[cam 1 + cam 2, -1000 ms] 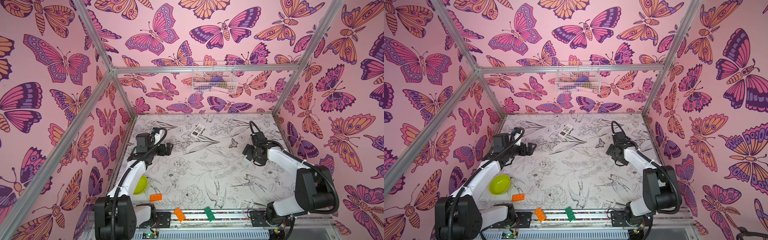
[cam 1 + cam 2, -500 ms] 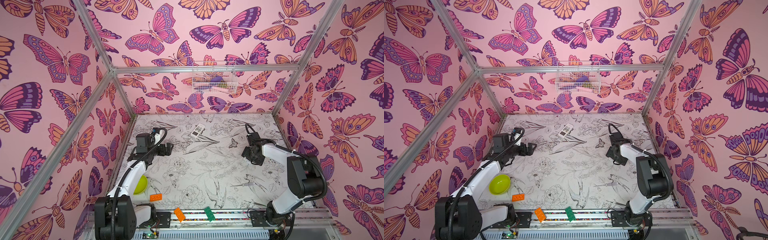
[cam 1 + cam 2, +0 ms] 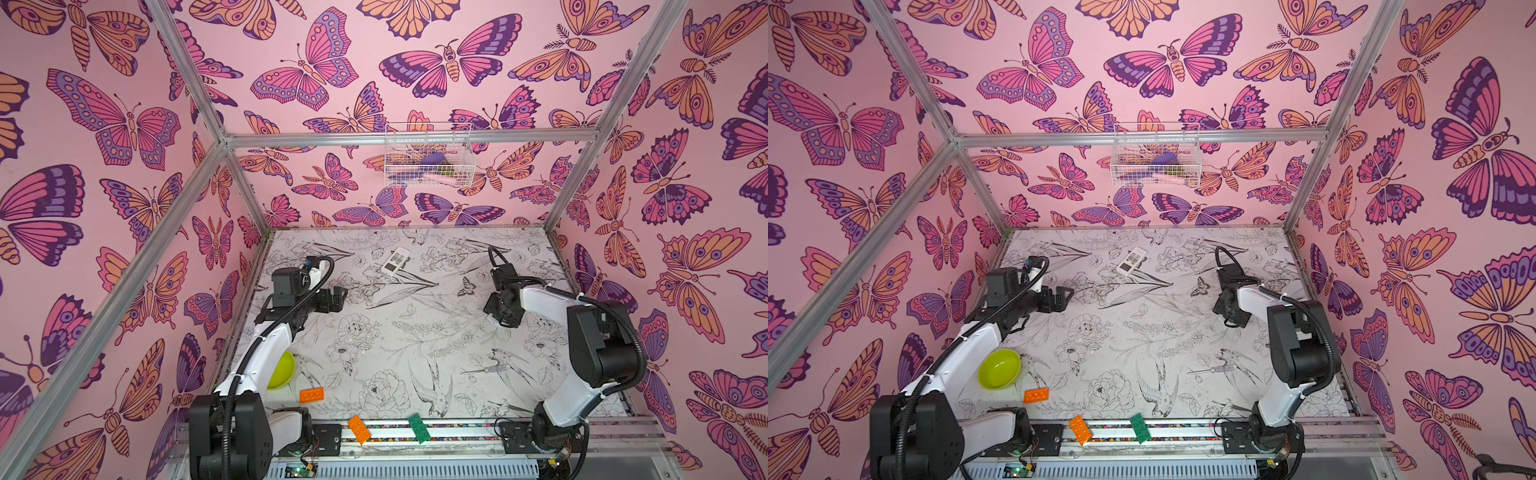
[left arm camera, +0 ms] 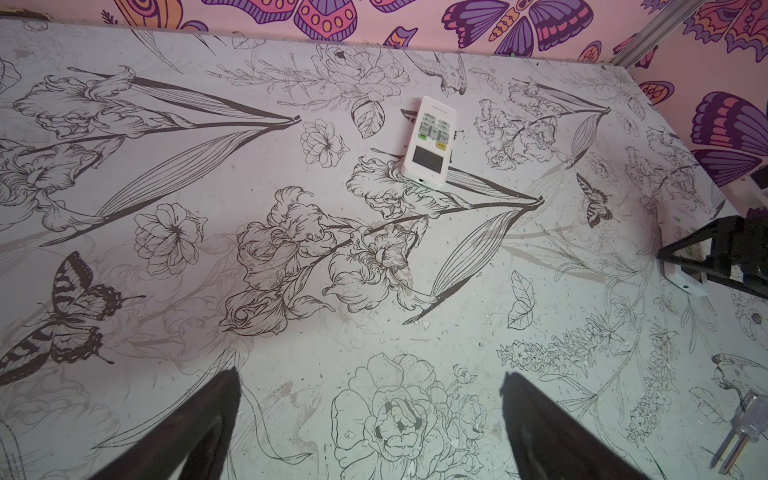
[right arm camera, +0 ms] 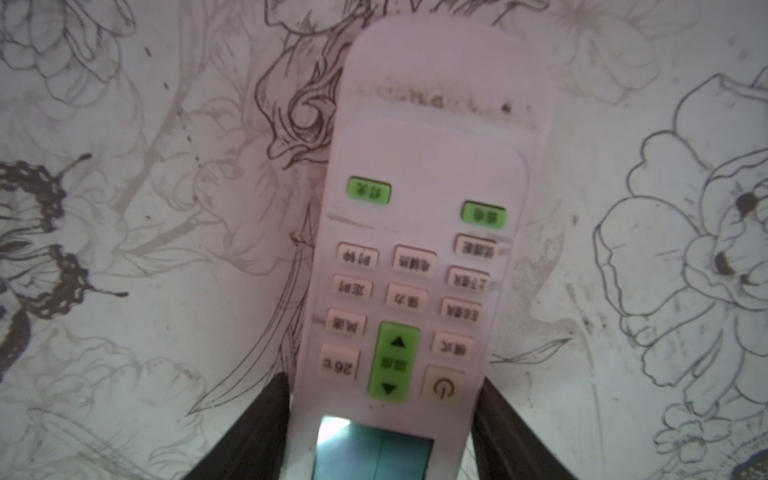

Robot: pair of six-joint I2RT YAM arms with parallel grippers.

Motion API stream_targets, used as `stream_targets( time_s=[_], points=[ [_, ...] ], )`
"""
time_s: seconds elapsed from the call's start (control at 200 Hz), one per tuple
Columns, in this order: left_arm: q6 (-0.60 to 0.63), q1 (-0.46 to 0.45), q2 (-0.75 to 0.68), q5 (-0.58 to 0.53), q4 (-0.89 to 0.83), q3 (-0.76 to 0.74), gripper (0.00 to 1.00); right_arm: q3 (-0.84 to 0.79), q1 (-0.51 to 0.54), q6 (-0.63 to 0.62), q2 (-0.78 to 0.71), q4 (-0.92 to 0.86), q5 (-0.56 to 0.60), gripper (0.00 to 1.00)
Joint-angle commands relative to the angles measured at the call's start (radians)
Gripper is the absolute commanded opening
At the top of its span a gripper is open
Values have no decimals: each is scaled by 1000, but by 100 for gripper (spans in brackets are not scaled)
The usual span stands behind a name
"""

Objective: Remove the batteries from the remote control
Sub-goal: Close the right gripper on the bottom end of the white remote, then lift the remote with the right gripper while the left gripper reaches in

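Right claw (image 5: pixel 384 415) clasps the white remote (image 5: pixel 419 166) by its sides (buttons up); left claw (image 4: pixel 370 415) gapes wide above the table (image 4: pixel 457 332).

Floral-print table (image 3: pixel 415 332), white remote (image 3: pixel 395 260) near back, second remote (image 5: pixel 415 249) at right, green bowl (image 3: pixel 282 370), orange brick (image 3: pixel 311 395), metal tool (image 3: pixel 484 369)
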Motion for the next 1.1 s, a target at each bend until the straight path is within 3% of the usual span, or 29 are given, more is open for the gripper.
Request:
stream_targets(
  time_s=[0.0,0.085,0.26,0.531,0.616,0.761,0.901,1.092],
  points=[
    [12,6,-28,12,-2,-10,100,-18,5,-20,-3,30,-12,60],
    [13,13,-31,23,-20,-5,100,0,6,-57,-16,20,-42,50],
    [38,16,-48,15,-24,-6,100,0,7,-155,-69,75,-121,41],
    [159,-9,-43,45,-142,95,100,19,58,-338,-221,150,-257,40],
    [297,-62,-29,87,-255,181,100,8,87,-407,-262,208,-318,39],
    [664,-172,33,91,-484,361,100,13,165,-576,-290,301,-428,37],
    [851,-208,99,126,-540,512,100,40,209,-668,-280,345,-606,37],
    [1091,-255,139,217,-590,670,100,90,262,-737,-262,333,-763,37]
  ],
)
